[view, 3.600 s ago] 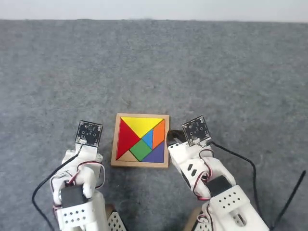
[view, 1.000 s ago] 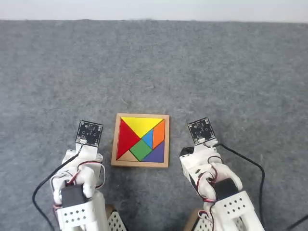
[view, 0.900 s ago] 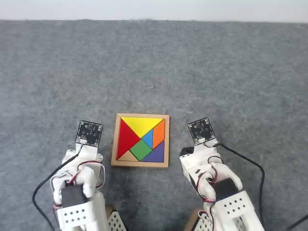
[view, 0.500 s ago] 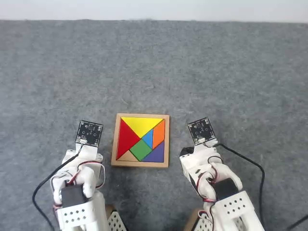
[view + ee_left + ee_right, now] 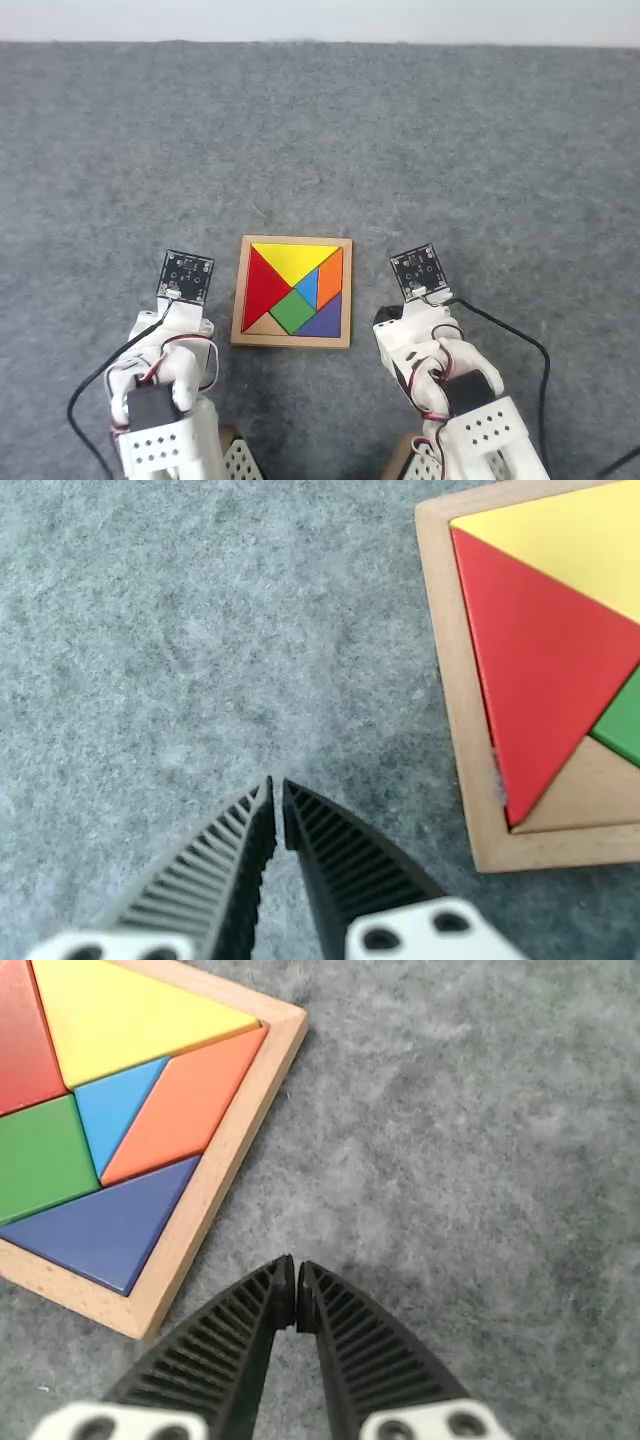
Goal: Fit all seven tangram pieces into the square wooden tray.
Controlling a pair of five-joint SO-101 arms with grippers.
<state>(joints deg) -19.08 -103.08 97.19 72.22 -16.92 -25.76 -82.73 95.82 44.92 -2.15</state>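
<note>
The square wooden tray (image 5: 244, 290) lies on the grey felt between the two arms, with yellow (image 5: 293, 260), red (image 5: 264, 288), blue (image 5: 307, 288), orange (image 5: 331, 279), green (image 5: 292, 312), purple (image 5: 324, 320) and tan (image 5: 261, 324) pieces lying flat inside it. My left gripper (image 5: 277, 790) is shut over bare felt beside the tray's (image 5: 452, 680) red-piece side. On the opposite side, my right gripper (image 5: 295, 1268) is shut above the felt, just off the tray (image 5: 215, 1195) corner with the purple piece (image 5: 120, 1225). Both hold nothing.
Grey felt (image 5: 450, 150) covers the table all around the tray. A black cable (image 5: 505, 335) trails from the arm on the right. The table's far edge meets a pale wall (image 5: 320, 20).
Since 3.6 s ago the arm on the right has drawn back from the tray's edge toward its base. Over the last second nothing has moved.
</note>
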